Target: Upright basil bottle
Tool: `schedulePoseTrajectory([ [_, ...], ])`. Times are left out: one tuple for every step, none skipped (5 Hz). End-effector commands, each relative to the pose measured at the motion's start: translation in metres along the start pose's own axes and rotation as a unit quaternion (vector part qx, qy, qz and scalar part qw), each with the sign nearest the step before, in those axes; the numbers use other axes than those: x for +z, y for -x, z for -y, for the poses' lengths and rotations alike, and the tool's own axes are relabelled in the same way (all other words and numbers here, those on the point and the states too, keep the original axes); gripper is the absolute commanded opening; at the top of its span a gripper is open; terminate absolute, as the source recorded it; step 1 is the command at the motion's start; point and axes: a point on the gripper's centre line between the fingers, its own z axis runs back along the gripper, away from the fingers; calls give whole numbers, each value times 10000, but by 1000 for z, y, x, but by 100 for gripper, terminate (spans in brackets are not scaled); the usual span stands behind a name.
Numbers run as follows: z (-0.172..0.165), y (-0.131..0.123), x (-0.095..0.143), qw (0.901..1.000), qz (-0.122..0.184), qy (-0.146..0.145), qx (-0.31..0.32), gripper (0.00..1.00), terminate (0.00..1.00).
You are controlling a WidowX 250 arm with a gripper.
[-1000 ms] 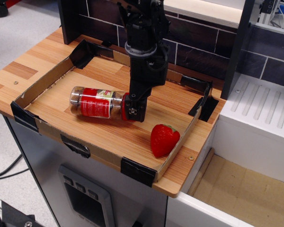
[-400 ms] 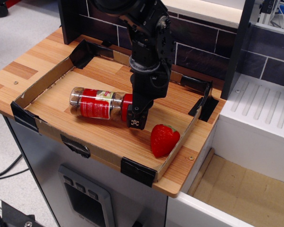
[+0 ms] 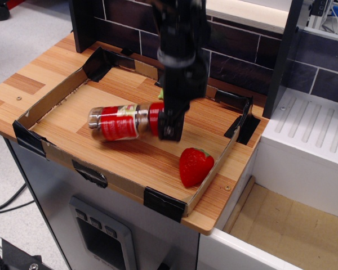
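The basil bottle [image 3: 117, 122] is a clear jar with a red label and a red cap [image 3: 155, 118]. It lies nearly level in the shallow cardboard tray [image 3: 50, 100], cap end to the right and slightly raised, and looks blurred. My gripper [image 3: 169, 129] comes down from above and is shut on the cap end of the bottle. The black fingers [image 3: 172, 122] hide part of the cap.
A red strawberry [image 3: 195, 166] lies in the tray's front right corner, close to the gripper. A small green thing [image 3: 160, 93] peeks out behind the arm. A dark tiled wall [image 3: 236, 50] stands behind, and a white ridged surface [image 3: 310, 129] lies to the right.
The gripper has closed on the cap end and shifted the bottle slightly right, with the cap end tipped up. The strawberry has not moved.
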Motion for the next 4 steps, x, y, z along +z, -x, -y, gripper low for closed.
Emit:
schedulePoseTrajectory([
  [-36, 12, 71, 9901, 1197, -664, 326, 0, 0],
  [-38, 20, 79, 9850, 1583, -604, 318, 0, 0],
  [-39, 27, 81, 9774, 1997, -522, 463, 0, 0],
  [-38, 32, 73, 9684, 2349, -501, 678, 0, 0],
])
